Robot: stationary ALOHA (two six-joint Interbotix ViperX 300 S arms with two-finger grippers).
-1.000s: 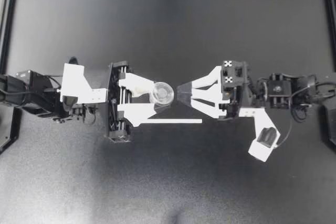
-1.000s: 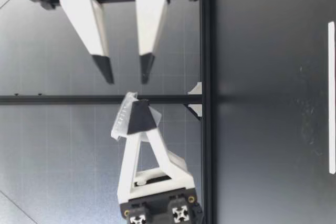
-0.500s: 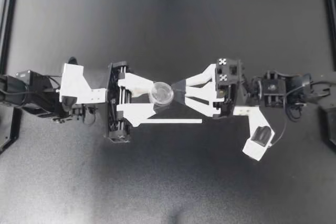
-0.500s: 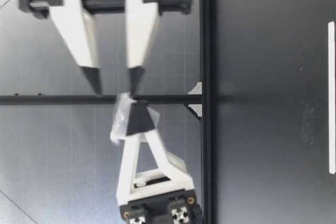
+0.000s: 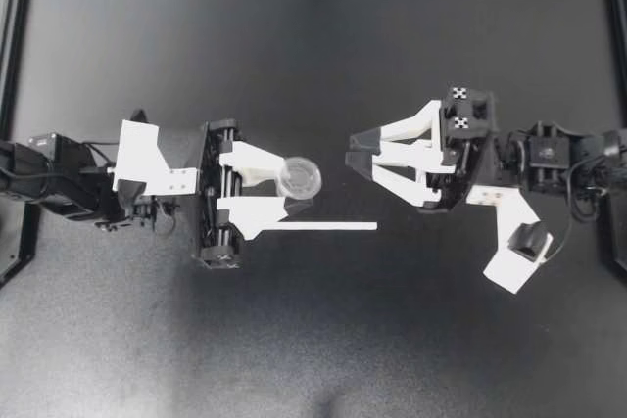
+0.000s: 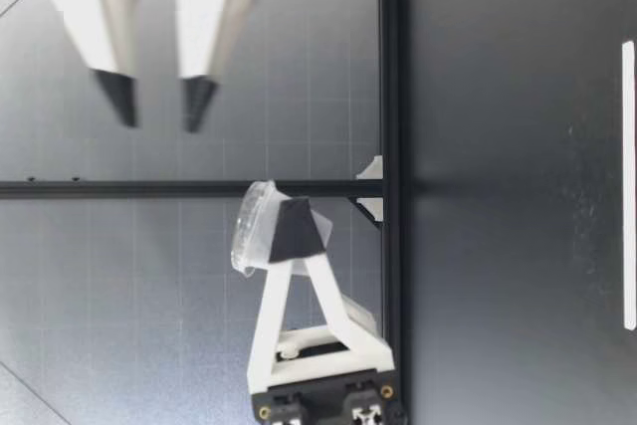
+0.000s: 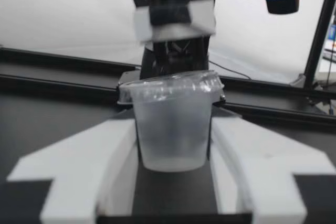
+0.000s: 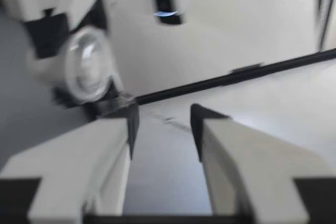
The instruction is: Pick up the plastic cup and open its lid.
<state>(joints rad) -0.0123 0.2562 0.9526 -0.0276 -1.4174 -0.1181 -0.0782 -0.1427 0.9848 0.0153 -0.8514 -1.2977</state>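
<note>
One plastic cup (image 5: 300,177) sits clamped in my left claw (image 5: 291,186).

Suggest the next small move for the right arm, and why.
Probably ease my right gripper toward the cup and slightly down, to line its open fingers up with the rim of the lid. My left gripper is shut on the cup, held off the table, with the lid on. The right gripper hangs apart from it and a little higher, touching nothing.
</note>
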